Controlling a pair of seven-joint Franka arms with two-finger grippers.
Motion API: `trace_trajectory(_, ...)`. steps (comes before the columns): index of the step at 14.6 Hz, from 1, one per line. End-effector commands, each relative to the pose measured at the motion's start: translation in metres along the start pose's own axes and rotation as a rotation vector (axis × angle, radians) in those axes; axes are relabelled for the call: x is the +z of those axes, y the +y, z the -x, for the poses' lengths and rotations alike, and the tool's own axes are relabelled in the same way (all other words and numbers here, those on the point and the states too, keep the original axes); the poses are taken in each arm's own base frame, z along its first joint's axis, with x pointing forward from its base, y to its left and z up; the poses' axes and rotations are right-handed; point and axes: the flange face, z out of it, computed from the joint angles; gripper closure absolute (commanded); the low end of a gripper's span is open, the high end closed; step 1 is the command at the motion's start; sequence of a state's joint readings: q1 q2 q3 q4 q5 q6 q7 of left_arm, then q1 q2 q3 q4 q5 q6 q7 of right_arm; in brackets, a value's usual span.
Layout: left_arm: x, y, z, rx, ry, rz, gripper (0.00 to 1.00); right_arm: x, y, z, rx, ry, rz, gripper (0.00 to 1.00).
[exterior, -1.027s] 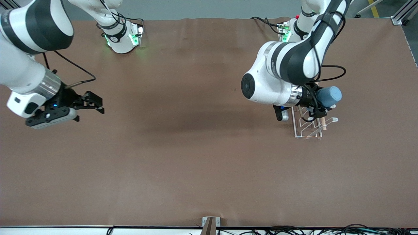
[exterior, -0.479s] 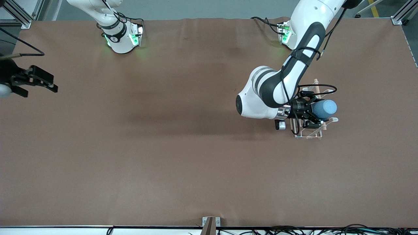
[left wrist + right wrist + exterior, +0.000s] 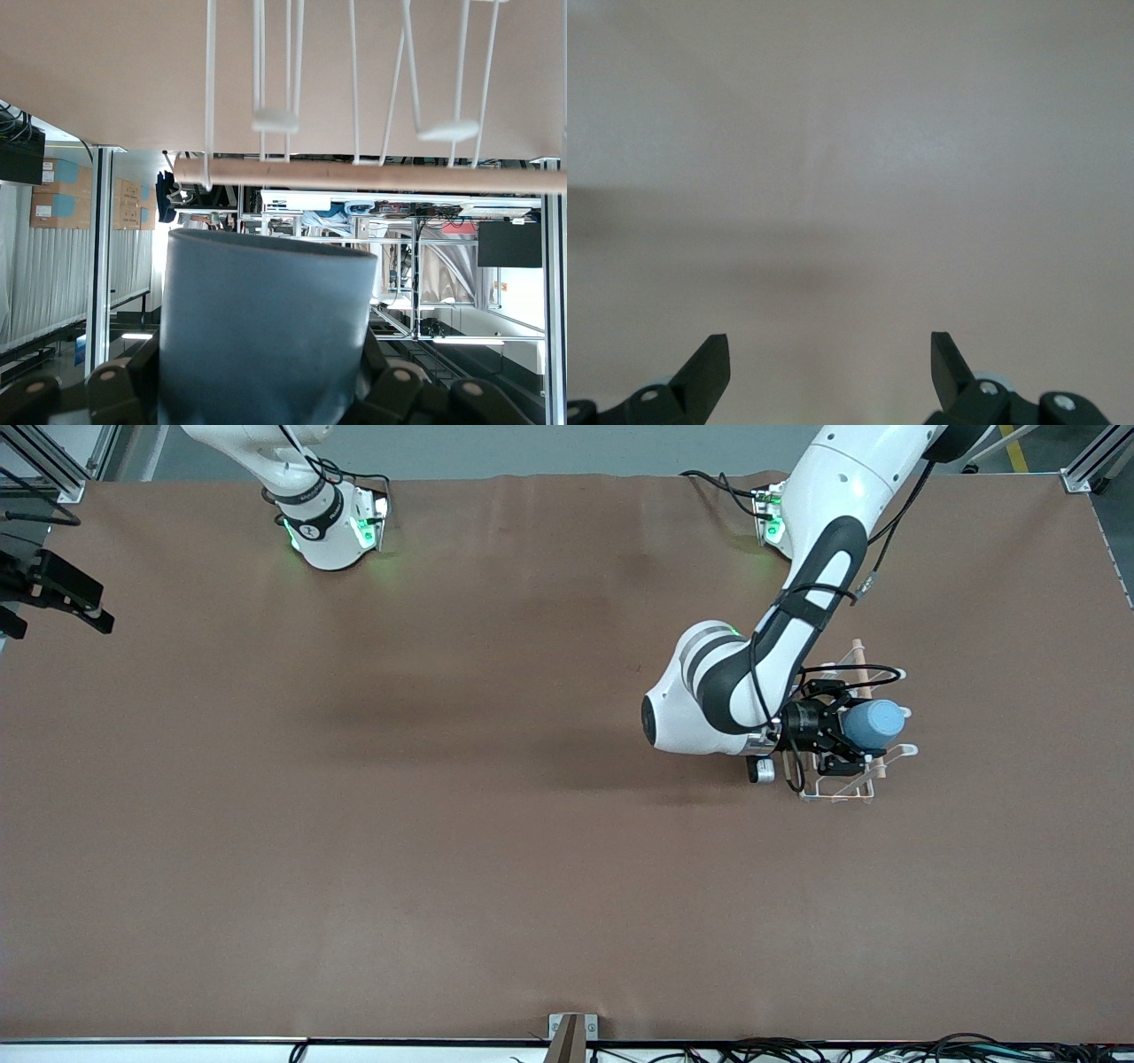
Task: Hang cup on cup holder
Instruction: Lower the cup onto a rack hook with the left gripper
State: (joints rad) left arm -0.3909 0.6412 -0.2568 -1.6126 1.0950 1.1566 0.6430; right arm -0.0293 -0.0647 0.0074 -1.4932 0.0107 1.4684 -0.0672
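My left gripper (image 3: 850, 729) is shut on the light-blue cup (image 3: 875, 723), holding it sideways over the white wire cup holder (image 3: 833, 790) toward the left arm's end of the table. In the left wrist view the cup (image 3: 266, 328) fills the space between the left gripper's (image 3: 264, 394) fingers. The holder's wooden rod (image 3: 372, 175) and looped prongs (image 3: 276, 119) lie close past the cup's end. I cannot tell whether the cup touches a prong. My right gripper (image 3: 55, 589) hangs open at the right arm's end of the table, with nothing between the fingers in the right wrist view (image 3: 829, 359).
The left arm's bulky elbow (image 3: 700, 708) hangs over the table beside the rack, on the side toward the table's middle. A small metal bracket (image 3: 572, 1027) sits at the table's front edge, with cables (image 3: 797, 1050) along that edge. Brown tabletop (image 3: 443, 824) stretches between the arms.
The left arm has swung the cup down over the rack, closer to its prongs. The right arm has drawn back toward its end of the table, its gripper still open.
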Motion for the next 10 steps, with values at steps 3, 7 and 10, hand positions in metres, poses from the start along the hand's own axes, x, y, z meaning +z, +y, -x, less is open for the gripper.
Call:
trace_trajectory(3, 0.008, 0.0, -0.02, -0.061, -0.021, -0.008, 0.47, 0.003, 0.011, 0.007, 0.037, 0.051, 0.028, 0.0)
trace_trajectory(7, 0.016, -0.004, -0.032, -0.087, 0.002, -0.008, 0.47, 0.014, 0.003, 0.0, 0.056, 0.024, 0.023, 0.0)
trace_trajectory(10, 0.017, -0.006, -0.035, -0.122, 0.021, -0.004, 0.47, 0.019, 0.005, -0.002, 0.057, 0.013, 0.021, 0.0)
